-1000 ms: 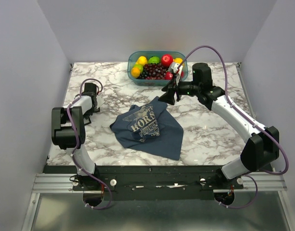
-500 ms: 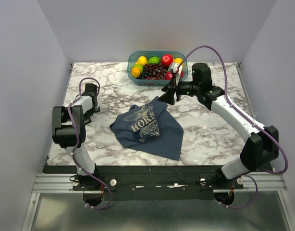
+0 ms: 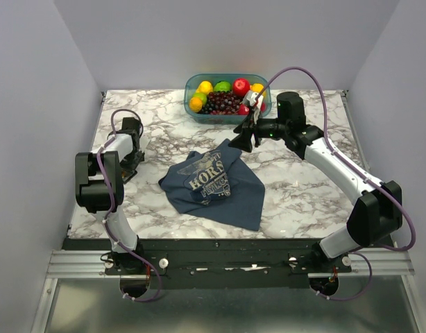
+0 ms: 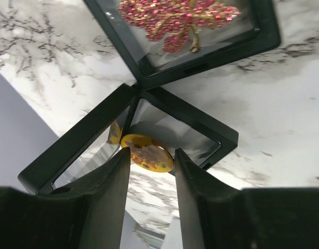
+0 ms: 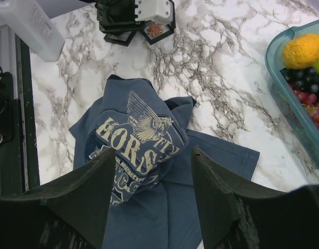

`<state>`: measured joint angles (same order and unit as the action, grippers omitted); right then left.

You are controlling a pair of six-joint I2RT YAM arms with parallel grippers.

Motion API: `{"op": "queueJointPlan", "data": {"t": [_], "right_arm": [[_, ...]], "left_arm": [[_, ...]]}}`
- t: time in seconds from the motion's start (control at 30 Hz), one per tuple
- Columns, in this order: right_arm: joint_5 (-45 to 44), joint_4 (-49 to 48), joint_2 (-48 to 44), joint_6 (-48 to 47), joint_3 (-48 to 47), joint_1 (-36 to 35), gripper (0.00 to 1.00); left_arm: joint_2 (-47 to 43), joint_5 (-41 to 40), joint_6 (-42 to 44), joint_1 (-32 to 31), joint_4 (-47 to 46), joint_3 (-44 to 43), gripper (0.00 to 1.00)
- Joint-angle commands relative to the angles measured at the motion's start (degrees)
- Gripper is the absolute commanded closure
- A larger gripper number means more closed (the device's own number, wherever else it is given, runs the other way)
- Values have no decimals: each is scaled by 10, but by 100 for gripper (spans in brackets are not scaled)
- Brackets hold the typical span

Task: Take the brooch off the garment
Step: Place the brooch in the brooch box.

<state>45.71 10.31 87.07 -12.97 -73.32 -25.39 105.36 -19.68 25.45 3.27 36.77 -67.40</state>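
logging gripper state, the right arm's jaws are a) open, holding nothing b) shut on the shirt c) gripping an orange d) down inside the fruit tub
a: the right gripper has its jaws wide apart, the garment showing through the empty gap.

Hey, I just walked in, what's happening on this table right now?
The left claw is off at the left side, its fingertips either side of a small yellow brooch at an open black display case; whether it grips it is unclear. A second case beside it holds a red jewelled brooch. The right claw hangs open above the crumpled blue tank top in the middle, touching nothing. No brooch shows on that top.
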Motion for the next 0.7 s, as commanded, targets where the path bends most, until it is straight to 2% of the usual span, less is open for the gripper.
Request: {"op": "queueJointPlan", "data": {"t": [0.0,0.23,0.27,0.33,0.4,0.43,0.47,0.67], "right_arm": [[-12,-9,2,7,2,3,33],[-11,-8,12,9,-10,4,33],[-11,-8,13,9,-11,4,33],[-8,-8,18,10,-16,3,33],[-9,-9,21,12,-18,3,33],[-7,-8,23,13,-21,3,33],[-7,-8,23,13,-22,3,33],[-16,-6,23,14,-25,4,33]], "left_arm": [[-12,75,-41,0,54,-21,51],[-29,110,-49,-3,80,-24,50],[-32,114,-49,-4,82,-22,47],[-41,129,-45,-3,86,-19,47],[-45,133,-44,-4,86,-17,38],[-51,134,-44,-4,84,-14,29],[-53,136,-43,-4,84,-13,2],[-67,197,-32,-5,95,-18,1]]}}
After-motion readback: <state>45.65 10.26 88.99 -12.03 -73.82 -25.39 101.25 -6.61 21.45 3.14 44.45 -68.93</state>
